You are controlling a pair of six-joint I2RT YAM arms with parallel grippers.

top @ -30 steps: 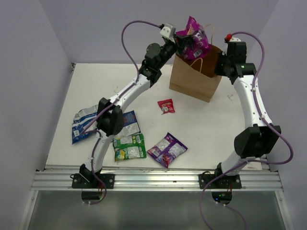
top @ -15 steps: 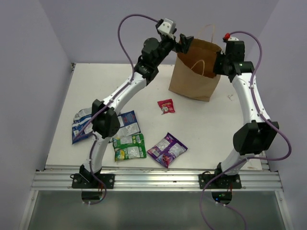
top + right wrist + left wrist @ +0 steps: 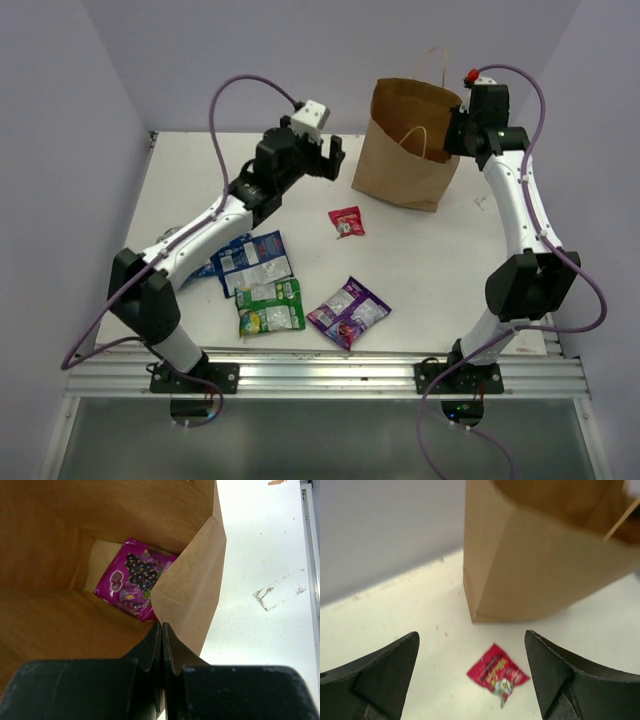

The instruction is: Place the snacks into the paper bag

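Note:
The brown paper bag stands upright at the back of the table, mouth open. My right gripper is shut on its right rim, the paper pinched between the jaws. One purple snack packet lies on the bag's floor. My left gripper hangs open and empty to the left of the bag, above the table. A small red packet lies below and between its fingers. On the table lie the red packet, a blue-white packet, a green one and a purple one.
Another blue packet is partly hidden under the left arm. Lilac walls close in the table on the left, back and right. An aluminium rail runs along the near edge. A scuffed tape mark lies right of the bag.
My left gripper opened, the purple packet it held over the bag's mouth is now inside, and the arm swung left and down away from the bag. The right gripper stayed put.

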